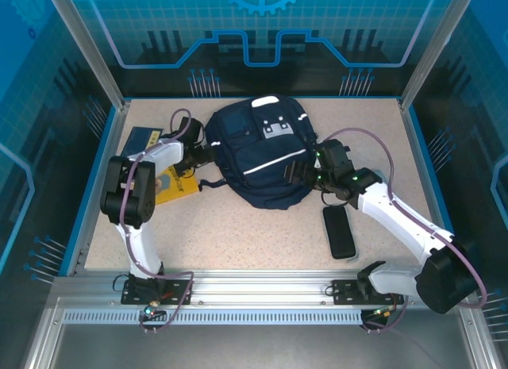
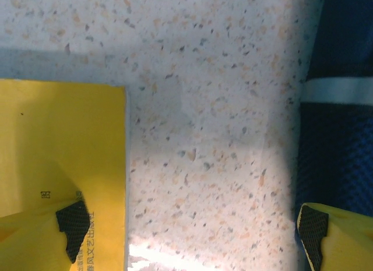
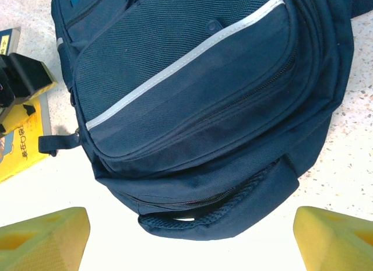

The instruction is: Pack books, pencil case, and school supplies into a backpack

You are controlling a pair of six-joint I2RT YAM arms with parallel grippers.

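The navy backpack [image 1: 262, 155] lies flat mid-table with its zips closed. My left gripper [image 1: 200, 157] hovers open at its left side. In the left wrist view the left gripper [image 2: 192, 230] spans bare table, one fingertip [image 2: 73, 224] over the yellow book [image 2: 58, 154], the other by the backpack [image 2: 341, 148]. The yellow book [image 1: 171, 182] lies left of the bag, the navy book [image 1: 143, 139] behind it. My right gripper [image 1: 305, 172] is open and empty, facing the bag's right side; it [image 3: 189, 242] sits just short of the backpack [image 3: 198, 96].
A slim black oblong item [image 1: 340, 230] lies flat right of centre near my right forearm; I cannot tell whether it is a book or the pencil case. Blue walls [image 1: 94, 186] border the table. The right wrist view catches the yellow book [image 3: 23, 145] and left gripper [image 3: 23, 78].
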